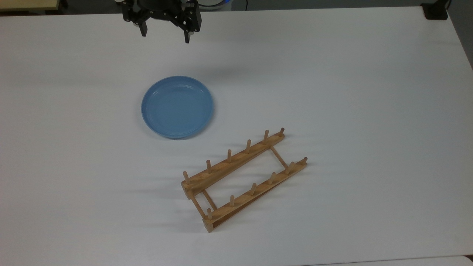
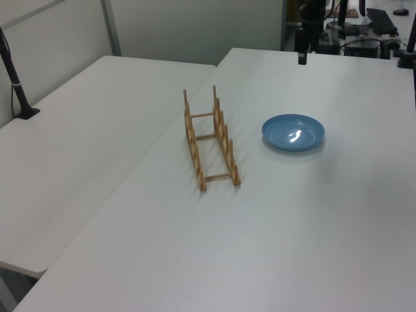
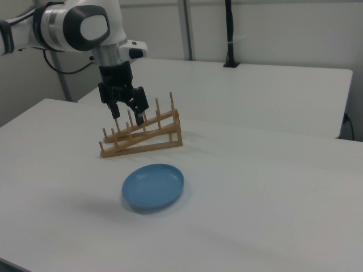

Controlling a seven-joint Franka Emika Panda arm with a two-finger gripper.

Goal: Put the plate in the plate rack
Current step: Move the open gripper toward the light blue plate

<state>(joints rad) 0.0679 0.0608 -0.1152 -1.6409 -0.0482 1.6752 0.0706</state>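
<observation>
**Plate flat on the table, rack beside it, gripper raised and empty**

The round, shallow, light-blue glossy plate [image 1: 177, 106] lay flat on the white table [image 1: 351, 92], right side up, with its raised rim showing all round. Near it, but not touching, stood the light wooden plate rack [image 1: 244, 177] of two long parallel rails joined by thin crossbars, each rail carrying six short upright pegs. In the top view the rack sat to the lower right of the plate and ran on a diagonal; in the left view it stood to the left view's left of the plate; in the right view it stood behind the plate. No slot of the rack held anything.

The black two-finger gripper [image 1: 164, 36] of the white and grey robot arm [image 3: 79, 25] hung in the air above the table, well apart from the plate, at the top edge of the top view. Its two fingers [image 1: 143, 30] pointed downward and were spread wide, with nothing between them. In the right view the gripper [image 3: 126, 115] appeared in front of the rack's pegs, above and behind the plate.

A second white table [image 2: 84, 130] adjoined the first, with a black post [image 2: 16, 84] standing on it.
</observation>
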